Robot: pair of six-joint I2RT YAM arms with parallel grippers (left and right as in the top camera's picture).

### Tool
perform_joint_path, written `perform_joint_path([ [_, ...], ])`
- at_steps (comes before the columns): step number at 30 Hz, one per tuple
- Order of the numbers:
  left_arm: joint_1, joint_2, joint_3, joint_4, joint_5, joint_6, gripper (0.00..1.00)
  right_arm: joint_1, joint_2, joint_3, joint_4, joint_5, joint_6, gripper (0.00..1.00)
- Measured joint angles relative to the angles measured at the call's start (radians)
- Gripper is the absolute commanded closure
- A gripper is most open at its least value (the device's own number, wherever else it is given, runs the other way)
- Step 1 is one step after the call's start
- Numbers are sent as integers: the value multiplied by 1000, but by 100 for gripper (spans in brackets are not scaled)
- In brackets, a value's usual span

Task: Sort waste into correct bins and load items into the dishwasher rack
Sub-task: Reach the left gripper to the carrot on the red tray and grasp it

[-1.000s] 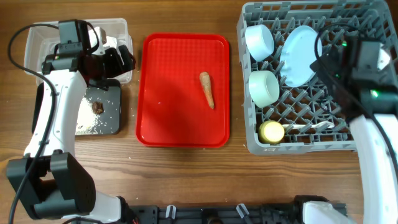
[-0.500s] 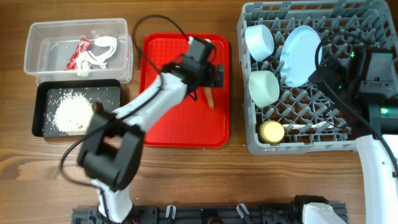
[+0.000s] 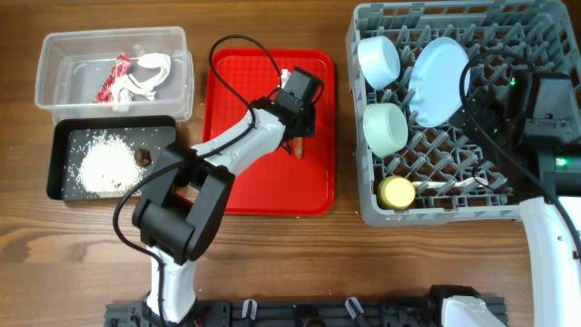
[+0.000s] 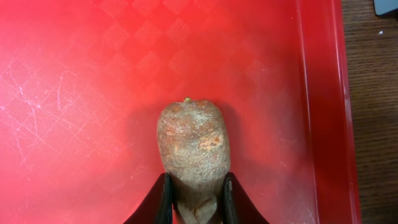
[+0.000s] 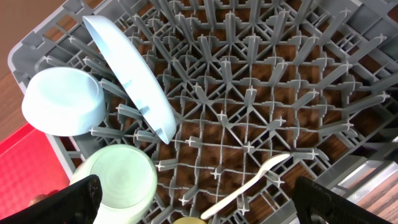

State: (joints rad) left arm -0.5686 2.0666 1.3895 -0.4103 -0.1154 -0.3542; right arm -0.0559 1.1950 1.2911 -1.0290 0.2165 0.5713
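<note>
The orange-brown carrot-like root (image 4: pixel 194 146) lies on the flat red tray (image 4: pixel 74 74), and my left gripper (image 4: pixel 195 199) is shut on its far end, one finger on each side. From overhead the left gripper (image 3: pixel 296 107) covers the root's upper part and the tip (image 3: pixel 299 146) pokes out below. My right gripper (image 5: pixel 196 196) hangs open over the grey dishwasher rack (image 5: pixel 261 93), holding nothing. The rack (image 3: pixel 363 211) holds the pale blue plate (image 3: pixel 438 80), white bowl (image 3: pixel 379 59), teal bowl (image 3: pixel 385 127), yellow cup (image 3: pixel 397 192) and white spoon (image 3: pixel 451 186).
At the left, the clear tub (image 3: pixel 54 54) holds the red-and-white wrapper (image 3: pixel 113 80) and tissue (image 3: pixel 150 73). The black tray (image 3: pixel 60 141) below it holds rice (image 3: pixel 104 168) and a brown lump (image 3: pixel 142 156). The red tray's raised rim (image 4: pixel 323 112) runs just right of the root.
My left arm swung from over the bins to the red tray and its jaws shut on the root. The right arm has barely moved.
</note>
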Motion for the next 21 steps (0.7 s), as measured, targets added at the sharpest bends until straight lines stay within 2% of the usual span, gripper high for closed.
perform_joint_path([
  [4, -2, 0, 5, -42, -80, 2, 75, 0, 0, 0, 0, 0, 0, 0],
  [9, -1, 0, 6, -64, -193, 27, 61, 0, 0, 0, 0, 0, 3, 0],
  [18, -1, 16, 6, -60, -201, 27, 62, 0, 0, 0, -3, 0, 3, 0],
  [21, -1, 19, 6, -60, -201, 27, 58, 0, 0, 0, -3, 0, 3, 0],
])
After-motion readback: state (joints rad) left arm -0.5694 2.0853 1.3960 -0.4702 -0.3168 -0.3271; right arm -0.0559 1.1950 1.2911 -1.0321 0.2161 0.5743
